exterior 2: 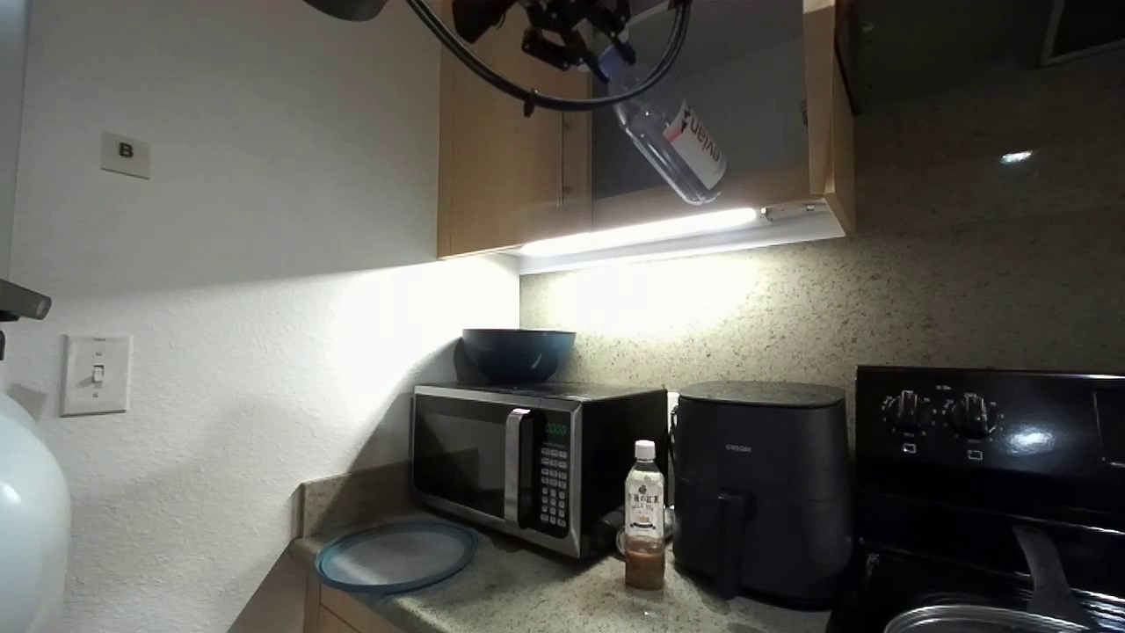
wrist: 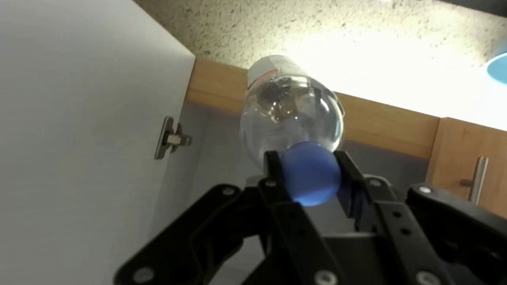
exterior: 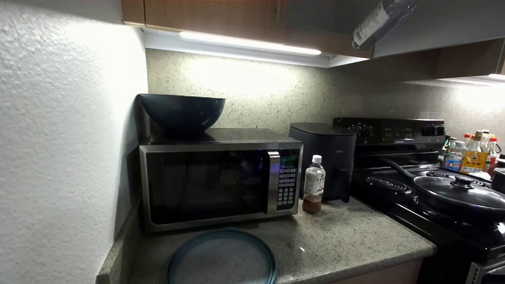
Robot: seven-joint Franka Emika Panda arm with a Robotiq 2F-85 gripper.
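White plaster, finely pebbled, forms the wall [exterior 2: 220, 369] at far left in an exterior view; a plastic switch [exterior 2: 97, 375] is fixed to it. Next, on speckled stone counter [exterior 2: 527, 580], lies a flat, round disc [exterior 2: 395, 556] with teal rim and dull centre; lid or tray, I cannot tell. Then the microwave [exterior 2: 461, 453], boxy, metal around dark glass, carrying a glossy dark-blue bowl [exterior 2: 518, 356].

Higher up, before the wood-faced cabinet [exterior 2: 514, 158], one section of which stands open, is the gripper [wrist: 309, 166]. Finding: closed narrow on the blue cap [wrist: 311, 174] of a clear plastic bottle [exterior 2: 672, 154], one finger to each side. That bottle hangs in mid-air, well above the counter. Long axis slanted: neck up at the fingers, base down and rightward as viewed here. By the wrist view, the body extends away beyond the fingertips; whether any part is inside the opening, I cannot determine.

Further right, a tea bottle [exterior 2: 644, 527] stands upright, white-capped, brown liquid at the bottom. Beside it, the matte black fryer [exterior 2: 765, 483], round-cornered. Last, the glossy black stove [exterior 2: 1002, 457], bearing a glass-lidded pan [exterior: 459, 197].
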